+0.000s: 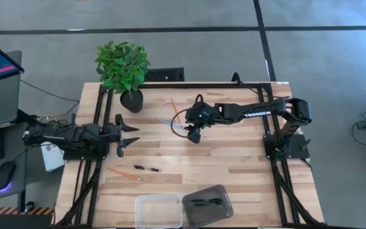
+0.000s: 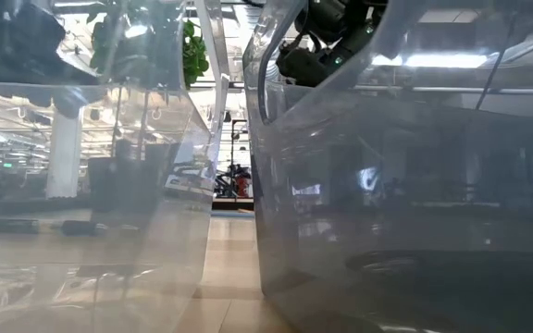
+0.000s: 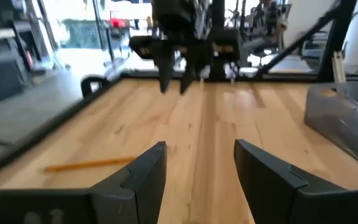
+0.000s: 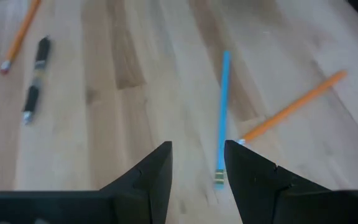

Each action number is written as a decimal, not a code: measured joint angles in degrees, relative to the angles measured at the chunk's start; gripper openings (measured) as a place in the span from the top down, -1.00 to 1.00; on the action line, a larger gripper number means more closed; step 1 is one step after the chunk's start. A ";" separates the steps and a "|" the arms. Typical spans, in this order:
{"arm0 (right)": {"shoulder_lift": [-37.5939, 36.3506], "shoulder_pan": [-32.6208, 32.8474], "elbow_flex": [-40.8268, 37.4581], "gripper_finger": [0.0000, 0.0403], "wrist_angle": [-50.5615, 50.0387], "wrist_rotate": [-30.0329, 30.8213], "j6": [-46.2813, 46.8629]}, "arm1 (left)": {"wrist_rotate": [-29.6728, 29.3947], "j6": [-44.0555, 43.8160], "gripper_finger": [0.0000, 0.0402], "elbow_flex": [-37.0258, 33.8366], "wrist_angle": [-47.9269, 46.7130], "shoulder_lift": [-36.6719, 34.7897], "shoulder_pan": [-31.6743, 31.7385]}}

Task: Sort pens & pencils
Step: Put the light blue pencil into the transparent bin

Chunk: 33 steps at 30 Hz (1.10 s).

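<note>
The light blue pencil (image 4: 223, 111) lies flat on the wooden worktop (image 1: 234, 165), and an orange pencil (image 4: 294, 106) lies close beside it at an angle, their ends almost meeting. From above, this pair sits near the worktop's middle, toward the far edge. The right end effector (image 4: 197, 163) hangs just above the blue pencil, its fingers parted and holding nothing (the pencil's lower end shows in the gap between them).

Nearer the front edge, a black pen (image 1: 147, 168) lies on the bare wood, with a second orange pencil (image 1: 125, 173) just to its left. Two more black pens rest inside the dark grey tray (image 1: 224, 193) at the front edge. A clear tray (image 1: 159, 198) stands beside it on the left.

The left end effector (image 1: 132, 135) waits over the left part of the worktop, fingers spread and empty, pointing toward the right arm. A potted plant (image 1: 123, 67) stands at the far edge, well apart from the pens and pencils.
</note>
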 joint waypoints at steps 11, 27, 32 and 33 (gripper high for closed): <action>0.00 0.31 0.00 0.16 -0.77 -0.07 0.97 | 5.93 1.24 0.10 2.91 4.00 15.68 7.97; 5.51 0.29 0.14 0.16 -1.91 -0.18 5.48 | 13.19 13.09 0.10 21.45 2.78 48.48 15.79; 8.84 -0.56 0.02 0.16 -1.58 0.20 5.63 | 16.45 14.16 0.10 24.94 2.82 54.83 18.21; 9.11 -0.61 0.02 0.16 -1.55 0.84 5.62 | 16.52 14.16 0.10 25.49 2.92 55.99 18.52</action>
